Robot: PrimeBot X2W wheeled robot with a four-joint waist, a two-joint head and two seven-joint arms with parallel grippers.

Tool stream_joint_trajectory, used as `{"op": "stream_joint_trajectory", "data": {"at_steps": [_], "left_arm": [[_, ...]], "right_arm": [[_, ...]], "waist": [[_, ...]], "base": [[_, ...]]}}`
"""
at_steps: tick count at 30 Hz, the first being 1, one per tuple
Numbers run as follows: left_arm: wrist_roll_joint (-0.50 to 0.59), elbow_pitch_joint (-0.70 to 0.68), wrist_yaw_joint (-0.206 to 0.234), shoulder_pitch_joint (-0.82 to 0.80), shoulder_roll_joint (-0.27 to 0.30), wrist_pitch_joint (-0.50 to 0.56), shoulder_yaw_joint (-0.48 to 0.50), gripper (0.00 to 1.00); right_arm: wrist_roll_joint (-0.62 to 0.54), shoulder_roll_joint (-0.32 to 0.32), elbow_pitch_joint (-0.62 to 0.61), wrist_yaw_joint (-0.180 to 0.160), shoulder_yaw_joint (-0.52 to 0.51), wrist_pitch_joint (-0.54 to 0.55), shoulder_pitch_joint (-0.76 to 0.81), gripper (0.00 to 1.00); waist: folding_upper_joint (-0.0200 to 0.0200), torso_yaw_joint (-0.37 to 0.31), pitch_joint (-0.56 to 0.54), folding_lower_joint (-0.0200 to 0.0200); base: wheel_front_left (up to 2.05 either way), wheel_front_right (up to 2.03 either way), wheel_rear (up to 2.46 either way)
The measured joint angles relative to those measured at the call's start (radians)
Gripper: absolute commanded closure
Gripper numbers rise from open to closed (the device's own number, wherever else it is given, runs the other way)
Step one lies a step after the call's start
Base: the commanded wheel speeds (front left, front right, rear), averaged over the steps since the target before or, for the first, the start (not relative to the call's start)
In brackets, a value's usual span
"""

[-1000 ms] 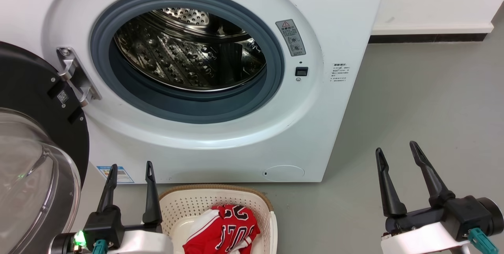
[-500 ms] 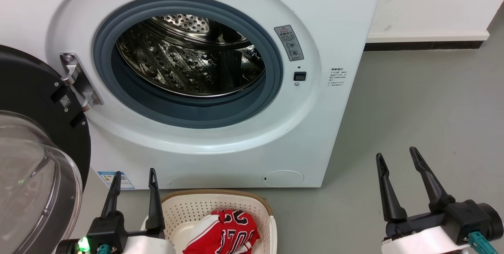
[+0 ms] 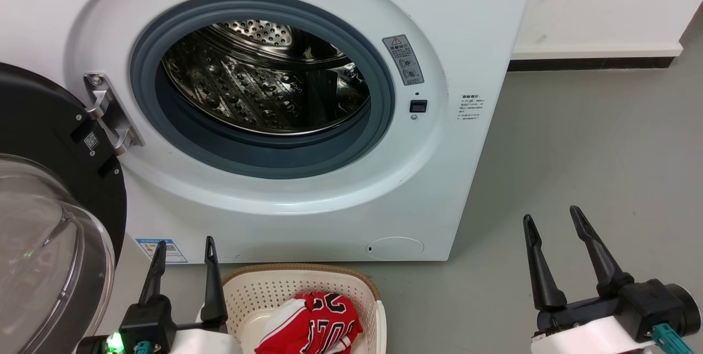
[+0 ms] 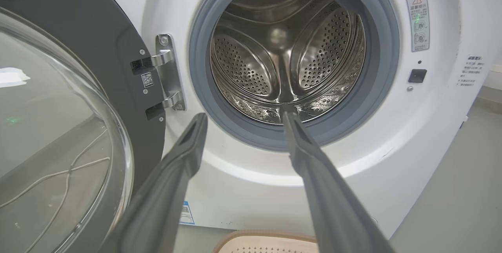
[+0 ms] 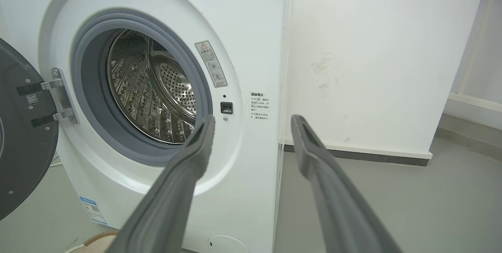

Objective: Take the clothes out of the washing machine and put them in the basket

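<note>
Washing machine (image 3: pixel 439 178): straight ahead of both grippers, with its round opening up beyond the left gripper's fingertips.
Door (image 3: pixel 49 140): swung wide open, out to the left of the left gripper.
Drum (image 4: pixel 282 45): bare perforated steel wherever the wrist views reach, with no fabric showing. The grey ring hides its lowest front edge.
Basket (image 3: pixel 263 288): on the floor (image 3: pixel 576 140) at the machine's foot, just right of the left gripper and well left of the right one.
Clothes (image 3: pixel 316 324): a red numbered jersey heaped inside the basket, just beside the left gripper.
Left gripper (image 3: pixel 184 242): fingers apart, carrying nothing.
Right gripper (image 3: pixel 551 213): fingers apart, carrying nothing, over bare floor.
Progress: the unloading looks finished. At most, the hidden lip of the drum needs a check.
</note>
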Motion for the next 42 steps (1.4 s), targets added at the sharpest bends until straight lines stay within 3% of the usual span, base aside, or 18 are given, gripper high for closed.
{"op": "stream_joint_trajectory", "data": {"at_steps": [2, 3, 10, 42], "left_arm": [[0.0, 0.0, 0.005, 0.0, 0.0, 0.0, 0.0, 0.0], [0.0, -0.001, 0.005, 0.0, 0.0, 0.0, 0.001, 1.0], [-0.007, 0.059, 0.004, 0.02, -0.001, 0.01, 0.0, 1.0], [-0.591, 0.119, -0.077, -0.047, -0.002, 0.15, 0.041, 1.0]], "right_arm": [[0.0, 0.0, 0.0, 0.0, 0.0, 0.0, 0.0, 0.0], [0.0, 0.0, 0.0, 0.0, 0.0, 0.0, 0.0, 1.0], [0.008, 0.0, 0.054, 0.0, 0.001, 0.005, 0.018, 1.0], [0.629, -0.026, 0.145, 0.0, -0.02, 0.11, -0.036, 1.0]], "waist": [[0.0, 0.0, 0.001, 0.0], [0.0, 0.0, 0.001, 0.0], [0.0, 0.0, 0.002, 0.0], [0.0, 0.007, -0.001, 0.0001]], "base": [[0.0, 0.0, 0.0], [0.0, 0.0, 0.0], [0.0, 0.0, 0.0], [0.0, 0.0, 0.0]]}}
